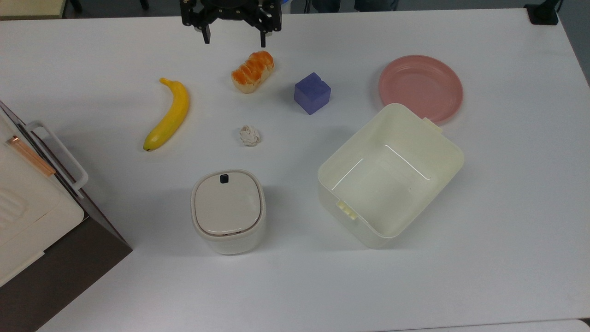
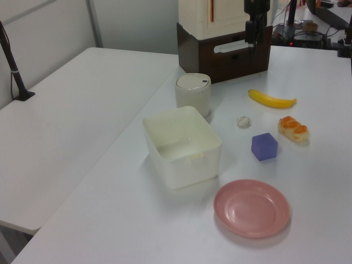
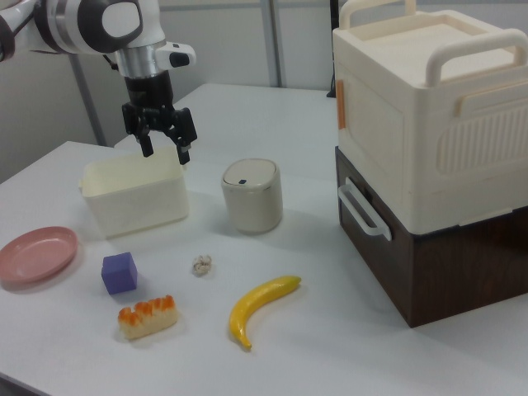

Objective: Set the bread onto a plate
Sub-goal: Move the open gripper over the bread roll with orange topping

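Note:
The bread (image 1: 253,71) is a small loaf with a glossy orange-brown ridged top and pale sides, lying flat on the white table between a banana and a purple cube. It also shows low in the right view, bread (image 3: 148,317), and at the left view's right, bread (image 2: 293,128). The pink plate (image 1: 420,87) sits bare at the top view's right, partly behind a cream tub; plate (image 2: 251,208) and plate (image 3: 37,254) show it too. My gripper (image 1: 234,39) hangs open above the table just past the bread, holding nothing, gripper (image 3: 166,150).
A yellow banana (image 1: 168,114), a crumpled paper ball (image 1: 249,135) and a purple cube (image 1: 312,93) lie near the loaf. The cream tub (image 1: 389,175) stands open beside the plate. A lidded white bin (image 1: 228,210) and a cream-and-brown box (image 1: 27,203) stand at the top view's lower left.

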`<state>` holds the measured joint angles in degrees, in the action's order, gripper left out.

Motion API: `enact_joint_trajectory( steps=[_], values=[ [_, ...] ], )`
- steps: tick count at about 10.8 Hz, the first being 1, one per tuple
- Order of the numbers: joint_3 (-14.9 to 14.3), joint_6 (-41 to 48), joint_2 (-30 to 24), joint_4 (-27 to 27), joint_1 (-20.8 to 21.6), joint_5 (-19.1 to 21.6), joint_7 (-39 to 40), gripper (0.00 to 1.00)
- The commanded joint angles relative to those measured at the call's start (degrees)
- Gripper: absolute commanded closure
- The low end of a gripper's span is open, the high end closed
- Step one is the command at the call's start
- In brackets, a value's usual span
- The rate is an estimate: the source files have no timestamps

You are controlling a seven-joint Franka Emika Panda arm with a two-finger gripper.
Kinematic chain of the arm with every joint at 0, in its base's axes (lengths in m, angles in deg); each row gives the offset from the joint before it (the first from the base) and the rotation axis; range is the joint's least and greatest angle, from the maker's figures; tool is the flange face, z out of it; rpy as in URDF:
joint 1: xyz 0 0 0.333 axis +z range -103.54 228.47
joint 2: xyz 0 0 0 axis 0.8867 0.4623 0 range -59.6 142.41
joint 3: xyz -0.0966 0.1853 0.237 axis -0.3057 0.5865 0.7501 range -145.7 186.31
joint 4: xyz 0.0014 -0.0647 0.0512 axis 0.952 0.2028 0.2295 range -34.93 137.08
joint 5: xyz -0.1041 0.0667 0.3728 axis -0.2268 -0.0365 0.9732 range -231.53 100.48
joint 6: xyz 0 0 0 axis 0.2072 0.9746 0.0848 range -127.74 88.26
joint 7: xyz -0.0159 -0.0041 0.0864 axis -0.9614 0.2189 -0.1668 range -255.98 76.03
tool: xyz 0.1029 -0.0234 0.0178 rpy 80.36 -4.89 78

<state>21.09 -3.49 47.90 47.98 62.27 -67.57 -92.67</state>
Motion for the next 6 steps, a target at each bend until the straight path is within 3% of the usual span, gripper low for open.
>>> enact_joint_trajectory(
  steps=[1,6],
  values=[
    [-0.3,-2.6,0.1,0.8,0.7,2.5,0.2,0.0],
    [-0.3,-2.8,0.5,0.8,0.7,2.5,0.0,0.0]
  ],
)
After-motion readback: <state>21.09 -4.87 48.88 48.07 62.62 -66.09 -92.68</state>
